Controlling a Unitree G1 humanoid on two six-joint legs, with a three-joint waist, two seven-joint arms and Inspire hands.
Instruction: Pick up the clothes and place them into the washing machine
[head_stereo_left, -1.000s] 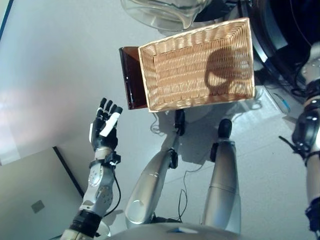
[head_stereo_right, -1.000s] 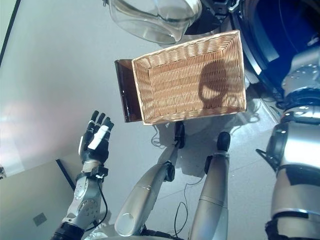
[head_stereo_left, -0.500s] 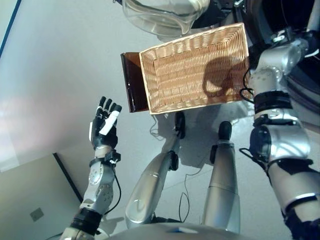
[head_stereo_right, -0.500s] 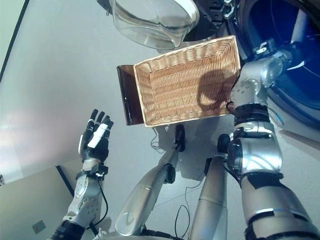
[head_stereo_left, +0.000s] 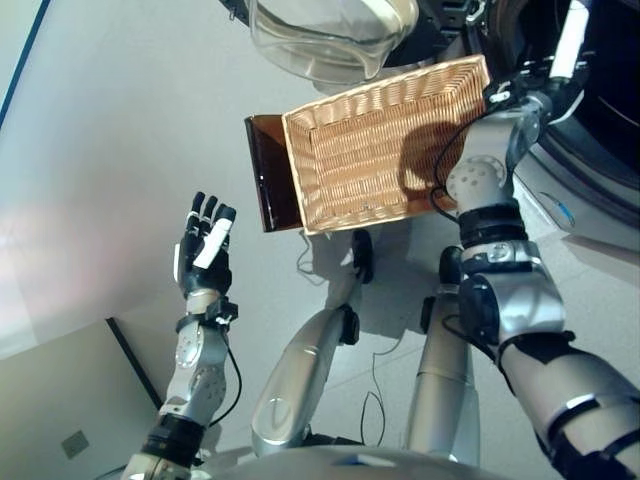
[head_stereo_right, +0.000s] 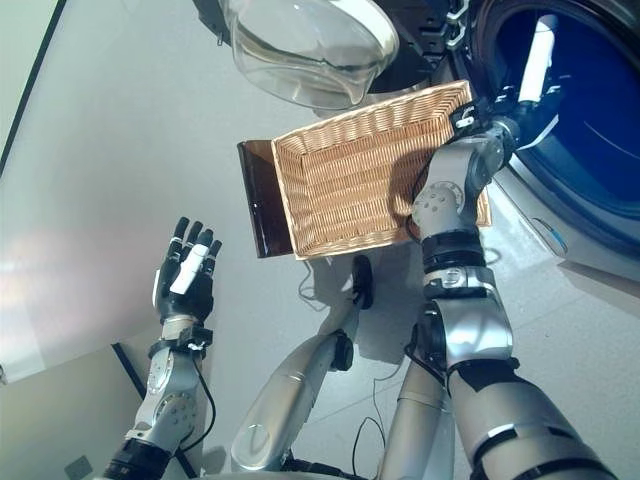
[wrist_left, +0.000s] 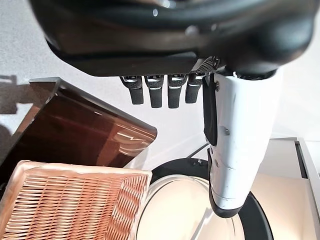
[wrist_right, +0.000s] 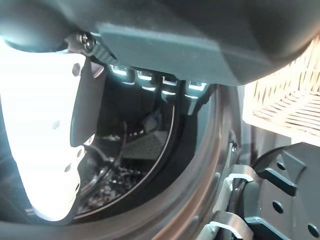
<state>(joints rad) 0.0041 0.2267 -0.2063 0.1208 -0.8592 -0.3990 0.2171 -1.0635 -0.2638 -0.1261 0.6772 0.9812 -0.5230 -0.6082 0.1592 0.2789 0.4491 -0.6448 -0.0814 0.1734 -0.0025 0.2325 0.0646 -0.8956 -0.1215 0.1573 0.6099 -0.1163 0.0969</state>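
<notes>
The wicker basket (head_stereo_left: 300, 165) lies empty on the dark brown box (head_stereo_left: 265, 190) beside the washing machine. My right hand (head_stereo_right: 534, 58) is raised past the basket's right end, at the machine's round opening (head_stereo_right: 600, 130). In the right wrist view its fingers (wrist_right: 150, 80) are straight and hold nothing, with the dark drum (wrist_right: 140, 145) past them. My left hand (head_stereo_left: 203, 255) is held up open and empty at the left, away from the basket. No clothes show in the basket or in either hand.
The machine's glass door (head_stereo_left: 320, 35) hangs open just beyond the basket's far edge; it also shows in the left wrist view (wrist_left: 180, 210). Pale floor (head_stereo_left: 100, 150) spreads left of the box. A light panel (head_stereo_left: 60, 400) lies at the lower left.
My right arm has swung up from the right side, across the basket's right end, to the machine's opening. The left hand has stayed put. The camera has shifted slightly.
</notes>
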